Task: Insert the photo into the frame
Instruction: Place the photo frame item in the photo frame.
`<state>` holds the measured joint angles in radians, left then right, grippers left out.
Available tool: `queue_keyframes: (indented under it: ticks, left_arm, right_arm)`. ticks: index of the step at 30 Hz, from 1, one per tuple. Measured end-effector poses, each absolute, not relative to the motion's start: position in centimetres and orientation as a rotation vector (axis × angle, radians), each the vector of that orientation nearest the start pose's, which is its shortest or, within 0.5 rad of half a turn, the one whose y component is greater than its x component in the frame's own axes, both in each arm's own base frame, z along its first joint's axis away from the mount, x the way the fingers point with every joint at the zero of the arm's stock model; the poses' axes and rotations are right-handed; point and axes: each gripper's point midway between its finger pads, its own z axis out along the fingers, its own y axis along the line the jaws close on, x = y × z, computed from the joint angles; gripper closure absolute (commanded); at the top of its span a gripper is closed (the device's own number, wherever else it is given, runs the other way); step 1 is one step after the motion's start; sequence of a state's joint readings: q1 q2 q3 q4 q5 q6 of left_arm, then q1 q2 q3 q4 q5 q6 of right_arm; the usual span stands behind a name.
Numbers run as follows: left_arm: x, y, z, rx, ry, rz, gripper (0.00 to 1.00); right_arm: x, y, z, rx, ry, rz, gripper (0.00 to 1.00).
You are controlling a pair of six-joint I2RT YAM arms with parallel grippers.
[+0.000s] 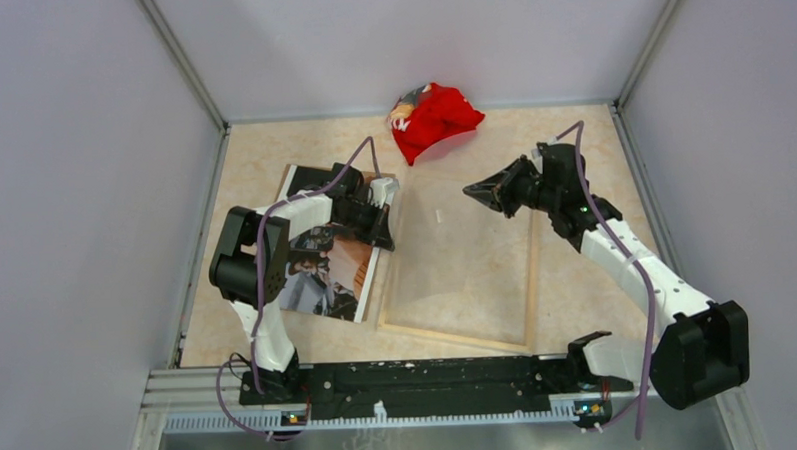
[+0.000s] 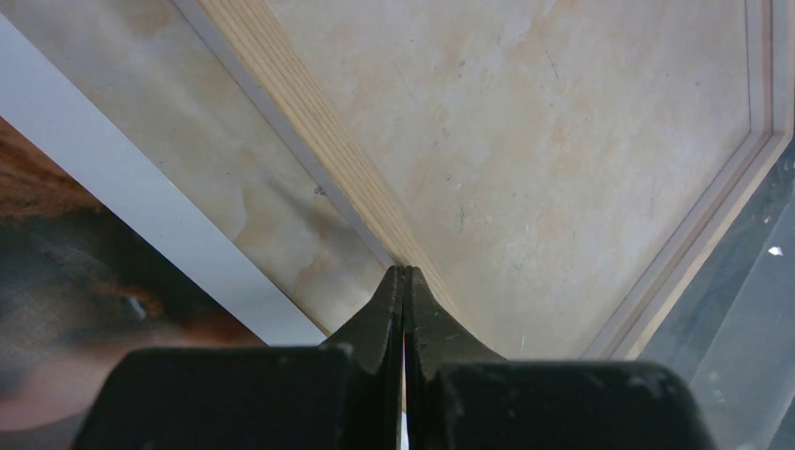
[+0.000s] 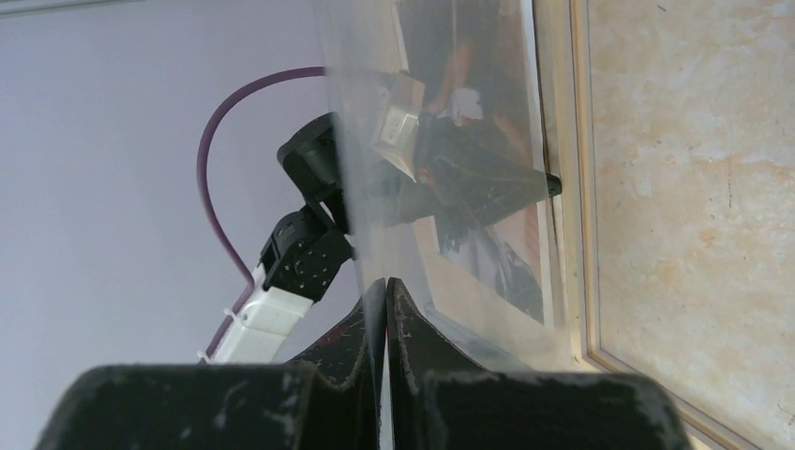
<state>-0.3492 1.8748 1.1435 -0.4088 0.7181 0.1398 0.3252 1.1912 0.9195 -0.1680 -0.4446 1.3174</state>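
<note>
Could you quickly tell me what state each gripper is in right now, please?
Left gripper: closed, empty, tips against the frame's wooden edge.
Right gripper: closed, apparently pinching the clear pane's edge.

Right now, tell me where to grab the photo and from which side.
Probably its near short edge, coming from the near side. The photo lies flat, picture up, so a finger must slip under an edge. Its far part sits beneath the left arm, and the frame lies close along its right edge.
</note>
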Motion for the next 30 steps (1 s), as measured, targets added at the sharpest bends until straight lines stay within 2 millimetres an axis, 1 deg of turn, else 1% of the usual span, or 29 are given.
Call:
queue_keyframes:
  ticks: [11, 22, 25, 30]
  left_arm:
    - [31.1, -23.1, 3.8, 0.838, 2.479, -1.033, 1.00]
    - [31.1, -23.1, 3.8, 0.839, 2.480, -1.033, 1.00]
    - [31.1, -23.1, 3.8, 0.839, 2.480, -1.033, 1.00]
    - [31.1, -23.1, 3.8, 0.839, 2.480, -1.033, 1.00]
  right_arm:
    - [30.6, 22.2, 24.5, 0.777, 2.182, 1.385, 1.00]
    - [29.6, 21.7, 24.4, 0.752, 2.181, 1.369, 1.00]
    - [29.2, 21.6, 23.8, 0.746, 2.191, 1.360, 1.00]
    - [28.3, 20.9, 21.5, 0.762, 2.239, 1.317, 1.00]
